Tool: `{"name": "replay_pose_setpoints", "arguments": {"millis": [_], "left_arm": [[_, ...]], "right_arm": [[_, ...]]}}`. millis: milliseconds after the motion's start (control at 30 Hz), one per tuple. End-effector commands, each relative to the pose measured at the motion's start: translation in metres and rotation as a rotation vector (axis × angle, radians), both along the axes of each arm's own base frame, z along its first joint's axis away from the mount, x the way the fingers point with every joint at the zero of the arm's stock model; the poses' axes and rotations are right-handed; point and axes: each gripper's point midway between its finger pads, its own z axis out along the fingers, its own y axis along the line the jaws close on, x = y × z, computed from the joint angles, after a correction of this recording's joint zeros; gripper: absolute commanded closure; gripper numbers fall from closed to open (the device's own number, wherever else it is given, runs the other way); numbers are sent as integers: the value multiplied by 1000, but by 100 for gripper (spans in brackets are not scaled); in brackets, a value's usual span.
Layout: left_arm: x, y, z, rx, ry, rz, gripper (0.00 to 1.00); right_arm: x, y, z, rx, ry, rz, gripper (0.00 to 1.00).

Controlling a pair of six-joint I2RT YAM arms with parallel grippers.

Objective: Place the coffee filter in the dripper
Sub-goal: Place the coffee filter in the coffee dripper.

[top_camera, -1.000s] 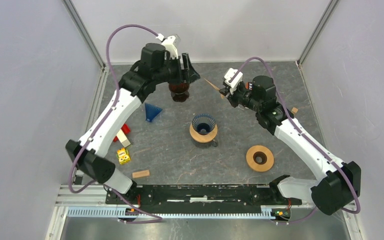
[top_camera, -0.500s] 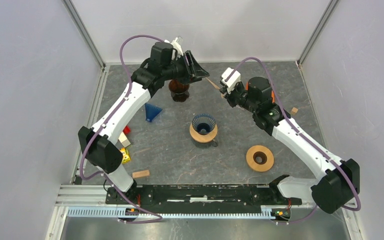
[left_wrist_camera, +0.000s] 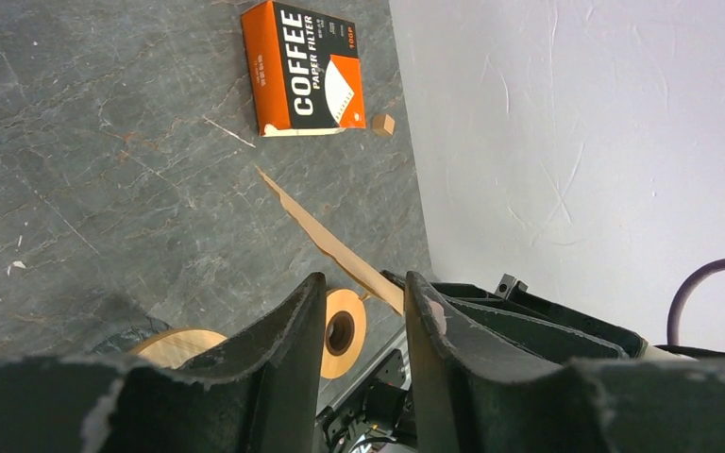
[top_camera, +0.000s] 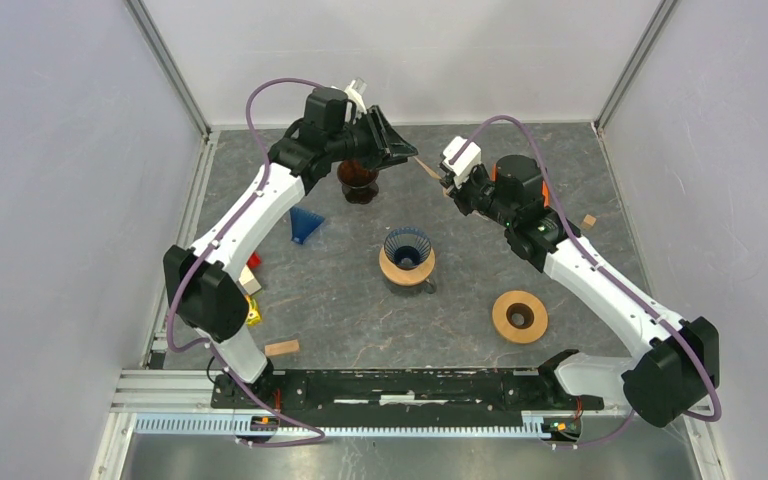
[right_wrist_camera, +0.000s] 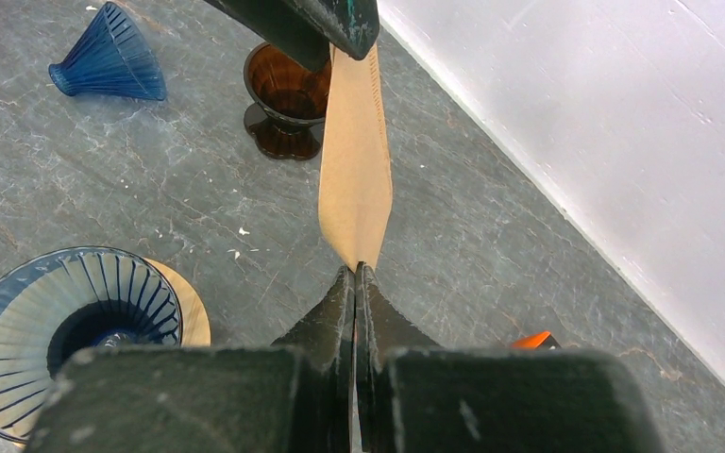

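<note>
My right gripper [right_wrist_camera: 355, 269] [top_camera: 444, 182] is shut on the near tip of a flat brown paper coffee filter [right_wrist_camera: 354, 160] [top_camera: 424, 166] and holds it in the air at the far middle of the table. My left gripper [left_wrist_camera: 363, 283] [top_camera: 407, 155] is open, with a narrow gap, at the filter's [left_wrist_camera: 316, 231] far end. In the right wrist view one left finger overlaps that end. Whether it touches the paper I cannot tell. The blue ribbed dripper [top_camera: 407, 246] [right_wrist_camera: 66, 321] stands on its wooden base at mid table, below and nearer than both grippers.
A brown glass dripper [top_camera: 358, 182] stands under the left gripper, with a blue cone [top_camera: 306, 225] to its left. A wooden ring [top_camera: 519, 316] lies near right. An orange filter box [left_wrist_camera: 302, 66] and a small wooden cube [left_wrist_camera: 383, 124] lie by the right wall. Coloured blocks [top_camera: 248, 283] sit at left.
The left arm has swung right toward the filter and its jaws have narrowed. The right gripper held the filter in place, still shut on it.
</note>
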Motion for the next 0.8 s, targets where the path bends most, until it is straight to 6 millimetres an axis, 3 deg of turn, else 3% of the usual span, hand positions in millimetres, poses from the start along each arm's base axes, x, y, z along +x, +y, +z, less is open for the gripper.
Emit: {"name": "replay_pose_setpoints", "arguments": {"millis": [0,367,767], "left_arm": [[2,-4,11,-57,-4,-11,58],[1,-3,4,-66,11,-17,77],[0,1,8,-75,-1,-15,79]], "right_arm": [[3,3,6,9,-32,-1,100],[3,3,4,5,-31,5,100],[2,3,3,2,-30,7,100]]}}
